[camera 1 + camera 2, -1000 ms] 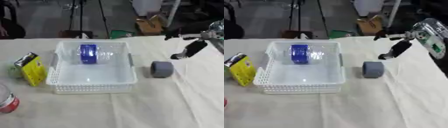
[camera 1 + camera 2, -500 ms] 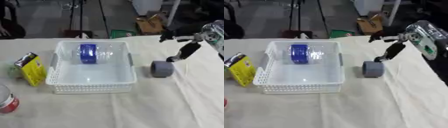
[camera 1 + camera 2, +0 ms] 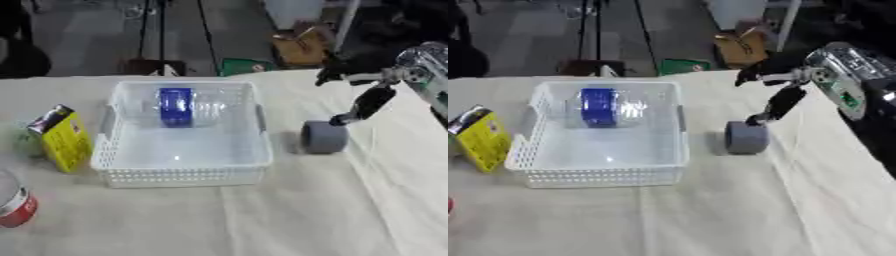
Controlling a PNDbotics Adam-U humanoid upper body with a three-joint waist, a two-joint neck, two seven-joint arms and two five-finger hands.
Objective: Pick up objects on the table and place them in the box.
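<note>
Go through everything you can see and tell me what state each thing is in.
Basket: upright, holds only the bottle.
Bottle: on its side in the basket.
Grey roll: on the table, right of the basket.
Yellow box: standing, left of the basket.
Right hand: open, above the roll.

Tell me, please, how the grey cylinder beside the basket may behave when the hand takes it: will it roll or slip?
The grey cylinder looks short with a round side, so a sideways nudge could probably roll it. It seems to lie on the soft cloth, which may slow it. The right hand, open above it, has thin fingers; a curved side might slip.

red can (image 3: 15,207) cut off, bottom-left
</note>
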